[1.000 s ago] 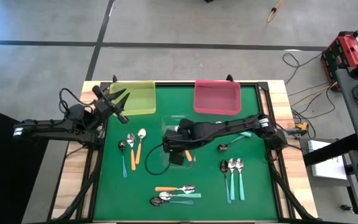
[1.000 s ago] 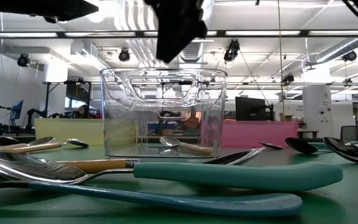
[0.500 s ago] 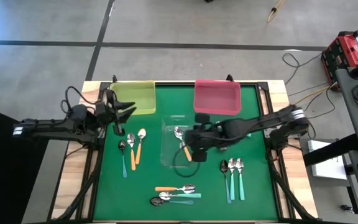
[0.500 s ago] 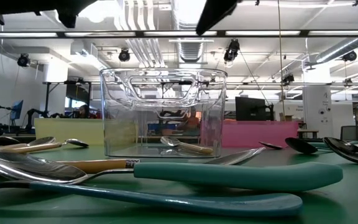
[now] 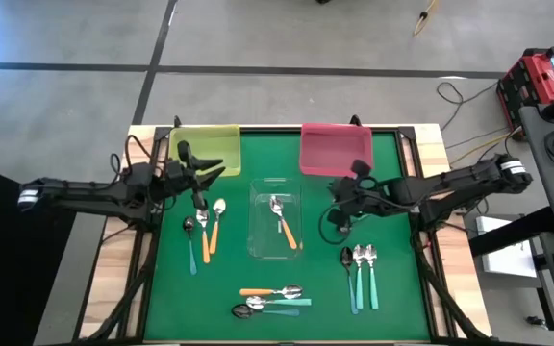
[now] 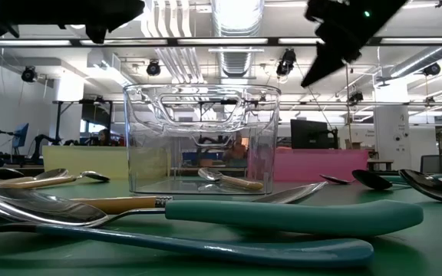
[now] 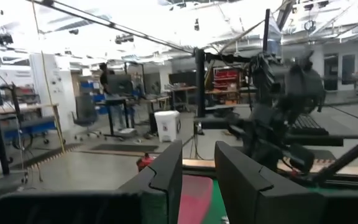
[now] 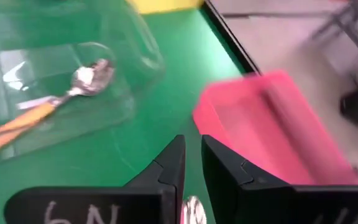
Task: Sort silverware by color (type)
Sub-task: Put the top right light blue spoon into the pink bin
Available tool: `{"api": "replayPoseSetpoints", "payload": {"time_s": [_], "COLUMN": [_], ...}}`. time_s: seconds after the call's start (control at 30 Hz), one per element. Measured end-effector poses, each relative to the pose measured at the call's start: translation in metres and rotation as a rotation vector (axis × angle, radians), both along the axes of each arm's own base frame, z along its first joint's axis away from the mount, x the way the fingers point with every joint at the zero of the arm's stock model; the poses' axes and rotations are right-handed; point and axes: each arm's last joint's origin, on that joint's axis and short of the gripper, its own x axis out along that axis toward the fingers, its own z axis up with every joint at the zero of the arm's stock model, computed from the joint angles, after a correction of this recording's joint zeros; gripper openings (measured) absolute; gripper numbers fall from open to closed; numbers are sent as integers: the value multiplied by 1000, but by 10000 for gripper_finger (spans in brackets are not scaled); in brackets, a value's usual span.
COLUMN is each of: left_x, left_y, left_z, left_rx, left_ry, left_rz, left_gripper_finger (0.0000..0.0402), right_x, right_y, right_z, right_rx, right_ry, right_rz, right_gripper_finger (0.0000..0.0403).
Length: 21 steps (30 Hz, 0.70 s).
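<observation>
One orange-handled spoon [image 5: 281, 220] lies in the clear tray [image 5: 258, 242] at mid-mat; the other spoons lie loose on the green mat [image 5: 392, 298]. Right gripper [image 5: 339, 217] hovers between the clear tray and the pink tray [image 5: 335, 150], fingers nearly together, holding nothing. Left gripper [image 5: 202, 200] hangs by the yellow tray [image 5: 206, 151] above two spoons [image 5: 211, 219], fingers narrowly apart, empty.

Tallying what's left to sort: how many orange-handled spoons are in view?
4: one in the clear tray, two side by side left of it, one near the front edge. None look hidden.
</observation>
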Motion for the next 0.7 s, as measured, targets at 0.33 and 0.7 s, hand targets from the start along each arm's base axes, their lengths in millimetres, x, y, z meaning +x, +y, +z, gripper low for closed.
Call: {"api": "replayPoseSetpoints", "payload": {"time_s": [0.33,0.7], "left_x": [1,-6], "left_y": [0,0], "left_z": [12,21], "left_rx": [65,181], "left_ry": [-130,-178], "left_rz": [22,67], "left_gripper_finger": [77,77], "right_x": [-31,-18], "right_y": [-5,-15], "right_z": [-33,0], "right_rx": [209,270], "right_ry": [-121,-276], "right_rz": [-269,-346], "right_gripper_finger": [38,38]}}
